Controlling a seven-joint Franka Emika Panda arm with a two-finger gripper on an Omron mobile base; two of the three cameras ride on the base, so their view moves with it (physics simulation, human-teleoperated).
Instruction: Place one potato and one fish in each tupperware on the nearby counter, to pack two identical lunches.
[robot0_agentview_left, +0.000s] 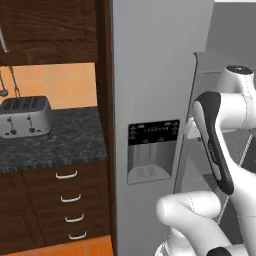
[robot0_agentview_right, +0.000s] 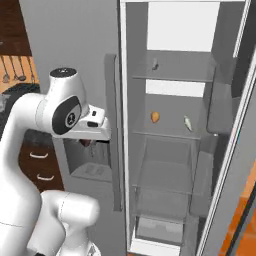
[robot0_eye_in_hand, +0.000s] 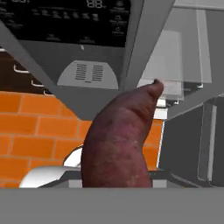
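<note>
One fridge (robot0_agentview_right: 75, 50) stands open beside one dark counter (robot0_agentview_left: 55, 145) carrying one toaster (robot0_agentview_left: 25, 116). My gripper (robot0_agentview_right: 89, 142) is pinching one reddish-brown tuber (robot0_eye_in_hand: 118, 140) in front of the dispenser! On the middle shelf lie one potato (robot0_agentview_right: 155, 117) and, well apart to its right, one fish (robot0_agentview_right: 187, 123).

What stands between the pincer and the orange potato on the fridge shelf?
The closed fridge door's handle and edge: the pincer, shut on a reddish-brown tuber, hangs before the dispenser, left of the potato.
</note>
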